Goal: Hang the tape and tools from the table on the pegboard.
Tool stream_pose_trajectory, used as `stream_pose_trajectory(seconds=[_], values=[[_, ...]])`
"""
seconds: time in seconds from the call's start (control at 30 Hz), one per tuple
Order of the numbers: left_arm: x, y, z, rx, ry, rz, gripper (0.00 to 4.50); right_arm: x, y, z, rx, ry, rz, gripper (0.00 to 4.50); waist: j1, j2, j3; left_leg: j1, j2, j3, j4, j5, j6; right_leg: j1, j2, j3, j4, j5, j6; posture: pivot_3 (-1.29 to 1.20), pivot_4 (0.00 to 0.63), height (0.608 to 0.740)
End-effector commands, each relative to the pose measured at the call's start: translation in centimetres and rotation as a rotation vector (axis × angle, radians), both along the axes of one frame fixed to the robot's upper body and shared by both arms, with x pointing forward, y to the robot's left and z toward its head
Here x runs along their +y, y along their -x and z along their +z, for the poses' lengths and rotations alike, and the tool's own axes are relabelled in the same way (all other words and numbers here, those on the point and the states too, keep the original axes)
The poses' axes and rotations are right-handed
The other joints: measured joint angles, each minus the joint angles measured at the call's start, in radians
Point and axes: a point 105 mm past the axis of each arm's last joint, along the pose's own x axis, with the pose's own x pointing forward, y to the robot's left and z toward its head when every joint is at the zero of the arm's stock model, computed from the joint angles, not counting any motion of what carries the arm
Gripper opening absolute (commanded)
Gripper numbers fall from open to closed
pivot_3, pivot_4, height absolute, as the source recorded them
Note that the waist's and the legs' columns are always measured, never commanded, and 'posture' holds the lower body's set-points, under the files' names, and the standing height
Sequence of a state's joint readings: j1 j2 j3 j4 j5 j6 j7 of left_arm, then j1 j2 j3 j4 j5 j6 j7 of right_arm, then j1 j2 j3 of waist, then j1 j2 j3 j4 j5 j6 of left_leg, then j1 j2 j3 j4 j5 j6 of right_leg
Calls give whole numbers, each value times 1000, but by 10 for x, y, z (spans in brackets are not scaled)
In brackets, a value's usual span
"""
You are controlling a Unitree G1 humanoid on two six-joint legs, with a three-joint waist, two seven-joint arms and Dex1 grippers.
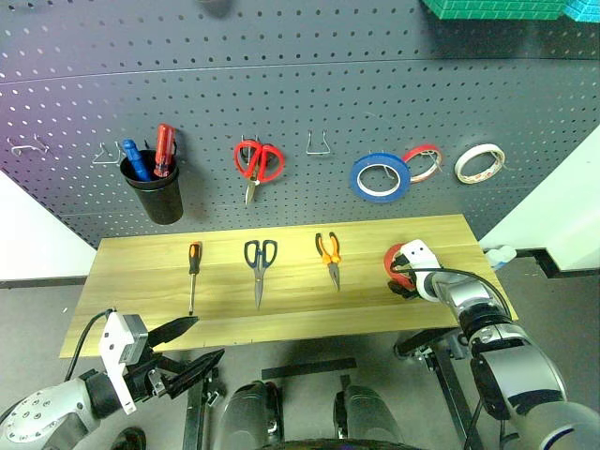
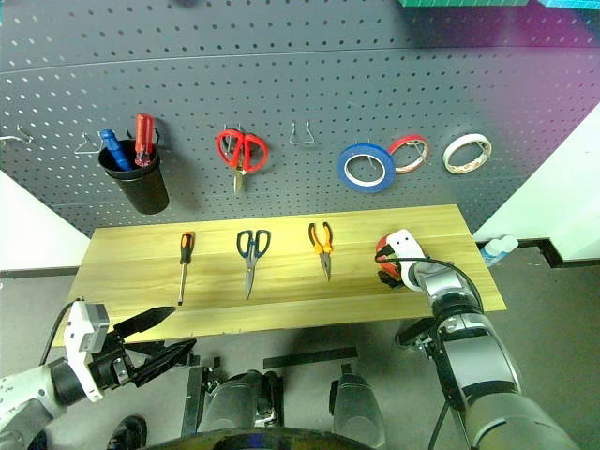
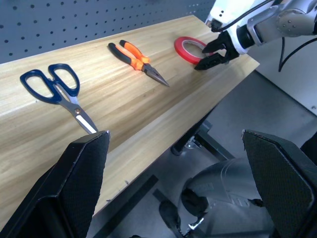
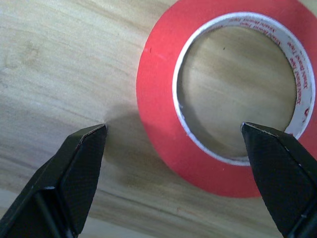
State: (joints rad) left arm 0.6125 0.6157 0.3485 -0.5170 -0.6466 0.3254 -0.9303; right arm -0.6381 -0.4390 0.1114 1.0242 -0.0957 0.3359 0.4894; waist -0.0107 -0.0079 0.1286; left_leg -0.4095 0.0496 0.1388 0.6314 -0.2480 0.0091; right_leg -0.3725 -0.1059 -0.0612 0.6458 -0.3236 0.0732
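light wood worktop (image 1: 131, 262) stretches under a dark grey pegboard (image 1: 328, 84). nearest us, the left gripper (image 1: 186, 345) hangs off the front edge, jaws spread wide, nothing in them. on the planks lie the screwdriver (image 1: 192, 274), the blue-handled scissors (image 1: 260, 267) and the pliers (image 1: 329, 256), side by side and apart. over at the right end, the right gripper (image 4: 173, 186) sits over the red tape (image 4: 163, 148), which lies flat; jaws spread, one finger outside the ring, one over its hole. up on the board: a black cup (image 1: 157, 195) with red and blue screwdrivers, red-handled scissors (image 1: 257, 162), a blue roll (image 1: 380, 175), another red roll (image 1: 423, 161), a cream roll (image 1: 479, 162).
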Motion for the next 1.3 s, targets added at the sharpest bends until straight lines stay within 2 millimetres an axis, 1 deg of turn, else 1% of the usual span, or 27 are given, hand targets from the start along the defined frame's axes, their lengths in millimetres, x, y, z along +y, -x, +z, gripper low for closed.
stream_pose_trajectory(seconds=[0.03,0.23,0.27,0.3,0.33,0.53,0.7,0.8,0.87,0.93,1.03,1.1,1.23,1.3], values=[[0,0,10,-42,-1,-6,4500,5,-6,4,-14,16,40,3642,0,0,2,0,0,0,0,0,0,0,0,0,0,0,0,171,134,740],[1,-1,11,-50,-3,-9,4500,9,-5,1,-7,20,61,1476,0,0,2,0,0,0,0,-1,-2,0,0,0,0,0,0,171,129,740],[1,-1,11,-52,-4,-11,4500,10,-4,0,-5,19,63,1204,0,0,2,0,0,0,0,-1,-3,0,0,0,0,0,0,166,125,740],[0,0,11,-53,-2,-15,4500,10,-4,0,-4,17,64,833,0,0,2,0,0,0,0,-2,-3,0,-1,0,0,0,0,166,125,740],[0,0,12,-57,1,-21,4500,10,-4,0,-3,17,66,682,0,0,2,0,0,0,0,-2,-3,0,-1,0,0,0,0,166,124,740],[-2,5,17,-82,24,-48,4500,7,-2,-2,3,17,59,677,-1,0,2,0,0,0,0,-2,-3,0,-1,0,0,0,0,159,116,740],[2,3,31,-125,96,-18,4500,7,-5,2,-19,-20,33,677,-1,0,2,0,0,0,0,-2,-3,-1,-1,0,0,0,0,158,105,740],[3,4,37,-150,128,7,4500,12,-5,2,-25,-71,18,677,-1,0,2,0,0,0,0,-2,-3,-1,-1,0,0,0,0,155,99,740],[0,9,36,-138,135,1,4500,21,-4,3,-24,-141,29,677,-3,-1,2,0,0,0,0,-2,-3,-1,0,0,0,0,0,157,95,740],[-4,13,34,-134,133,-7,4500,28,-3,2,-29,-161,61,677,-4,-1,1,-1,0,0,0,-1,-2,0,0,0,0,0,0,155,93,740],[-10,11,36,-155,119,-14,4500,36,-2,3,-49,-212,73,677,-2,-2,1,-1,0,0,0,0,-1,-1,1,0,0,0,0,159,85,740],[-12,7,40,-171,116,-19,4500,42,-1,6,-61,-282,74,677,-1,-3,0,-1,0,0,0,-1,-3,0,1,0,0,0,0,153,81,740],[-14,2,45,-185,107,-22,4500,42,3,10,-72,-380,50,677,-2,-4,0,0,0,0,0,-1,-3,0,2,0,0,1,2,143,73,740],[-16,0,45,-187,109,-29,4500,38,5,13,-91,-392,45,677,-2,-4,0,-1,0,0,0,0,-2,0,2,0,0,2,3,133,70,740]])
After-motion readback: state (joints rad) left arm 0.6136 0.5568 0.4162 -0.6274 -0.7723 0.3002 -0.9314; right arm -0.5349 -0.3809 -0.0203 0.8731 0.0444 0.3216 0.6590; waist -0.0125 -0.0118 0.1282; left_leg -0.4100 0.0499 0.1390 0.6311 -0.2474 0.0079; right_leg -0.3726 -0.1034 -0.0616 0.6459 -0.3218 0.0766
